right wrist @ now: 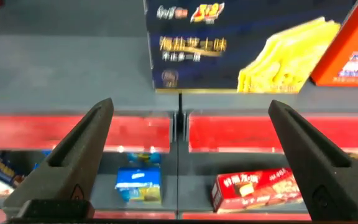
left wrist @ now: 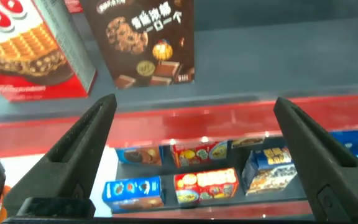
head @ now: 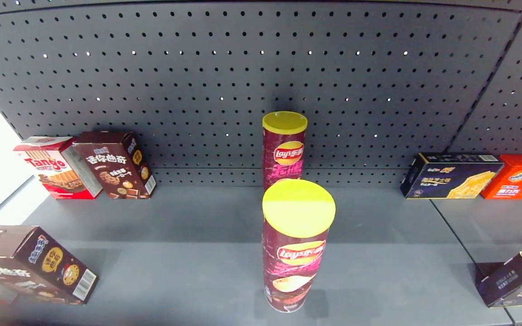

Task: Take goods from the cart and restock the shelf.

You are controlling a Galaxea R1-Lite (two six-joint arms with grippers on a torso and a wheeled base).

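Left gripper (left wrist: 194,102): jaws wide apart, empty, facing the cookie box (left wrist: 145,40). Two cans upright mid-shelf: front can (head: 297,253), with rear can (head: 284,149) just behind it. Right gripper (right wrist: 190,104): jaws spread, empty.

Likely next: fetch more stock. Set it beside the cans, label forward, back from the front lip.

Shelf (head: 188,253) grey, flat. Pegboard (head: 197,68) behind. Dark box (head: 451,181) far right.

Head camera looks steeply down on the shelf (head: 197,253) from close; wrist cameras face its front edge, sharing the cookie box (head: 115,164) and navy box (head: 451,181)
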